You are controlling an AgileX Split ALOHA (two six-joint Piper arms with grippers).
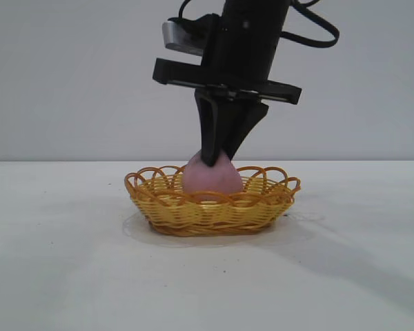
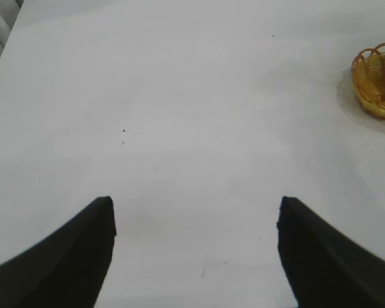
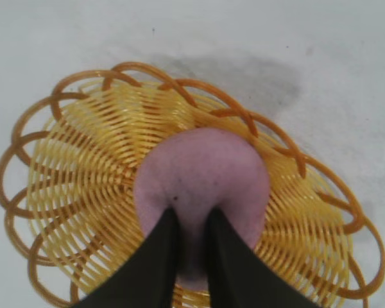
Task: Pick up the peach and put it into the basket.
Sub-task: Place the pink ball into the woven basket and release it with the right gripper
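we see the peach [image 1: 211, 181] sitting inside the basket [image 1: 193, 212] on the table [image 1: 62, 262], our right gripper [image 1: 214, 160] pinching its top, while our left gripper [image 2: 194, 215] hovers open, well apart.

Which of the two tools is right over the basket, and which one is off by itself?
The right tool is over the basket, fingers on the peach inside it. The left tool hangs open over bare table, well away from it.

Bright even light, soft shadows, slight blur
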